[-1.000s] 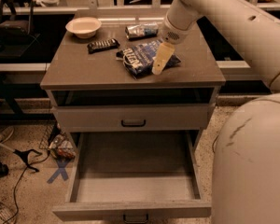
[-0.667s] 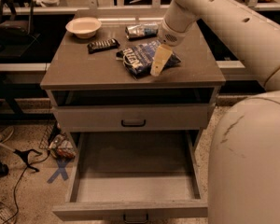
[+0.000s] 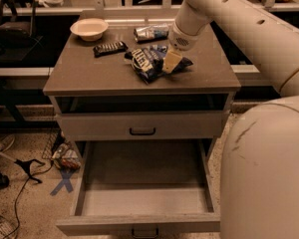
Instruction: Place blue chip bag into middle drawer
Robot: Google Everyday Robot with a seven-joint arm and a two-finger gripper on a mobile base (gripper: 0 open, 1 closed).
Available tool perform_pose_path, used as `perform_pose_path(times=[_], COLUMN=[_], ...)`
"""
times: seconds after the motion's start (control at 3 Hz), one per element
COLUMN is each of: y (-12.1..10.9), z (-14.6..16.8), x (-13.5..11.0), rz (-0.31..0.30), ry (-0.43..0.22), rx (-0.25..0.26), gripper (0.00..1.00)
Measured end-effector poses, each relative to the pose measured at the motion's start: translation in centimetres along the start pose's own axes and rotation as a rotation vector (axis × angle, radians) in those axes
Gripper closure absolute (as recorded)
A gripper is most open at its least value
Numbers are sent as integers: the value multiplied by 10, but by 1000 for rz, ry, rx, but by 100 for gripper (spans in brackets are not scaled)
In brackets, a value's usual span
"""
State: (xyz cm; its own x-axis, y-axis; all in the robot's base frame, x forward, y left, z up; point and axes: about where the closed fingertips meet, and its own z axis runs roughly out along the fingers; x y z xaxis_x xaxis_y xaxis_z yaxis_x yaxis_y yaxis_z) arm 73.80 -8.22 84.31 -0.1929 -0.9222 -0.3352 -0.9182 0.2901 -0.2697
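The blue chip bag (image 3: 148, 62) lies crinkled on the grey cabinet's top, right of centre. My gripper (image 3: 171, 61) reaches down from the upper right and sits on the bag's right side, touching it. The bag rests on the top and is not lifted. The middle drawer (image 3: 139, 224) is pulled fully open at the bottom of the cabinet. Its pale inside holds nothing, and a small dark handle (image 3: 143, 232) shows on its front.
A black candy bar (image 3: 109, 47), a silver-blue can (image 3: 150, 32) and a white bowl (image 3: 88, 28) lie on the cabinet top behind the bag. The shallower drawer (image 3: 142, 127) above is shut. My base (image 3: 269, 178) fills the lower right. Cables and a blue X (image 3: 65, 181) mark the floor at left.
The arm has shifted very slightly. The gripper stays at the bag's right side, and the bag is more crumpled.
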Motion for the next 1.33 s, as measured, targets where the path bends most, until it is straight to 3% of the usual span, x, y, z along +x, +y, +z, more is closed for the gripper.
perform_pose_path(times=[0.33, 0.67, 1.0, 1.33], y=[2, 14, 59, 109], z=[-4, -41, -120, -158], x=[-2, 2, 45, 91], rz=[-8, -3, 69, 168], ry=[-5, -74, -125, -92], rx=[2, 48, 144, 158], gripper=[72, 96, 100, 100])
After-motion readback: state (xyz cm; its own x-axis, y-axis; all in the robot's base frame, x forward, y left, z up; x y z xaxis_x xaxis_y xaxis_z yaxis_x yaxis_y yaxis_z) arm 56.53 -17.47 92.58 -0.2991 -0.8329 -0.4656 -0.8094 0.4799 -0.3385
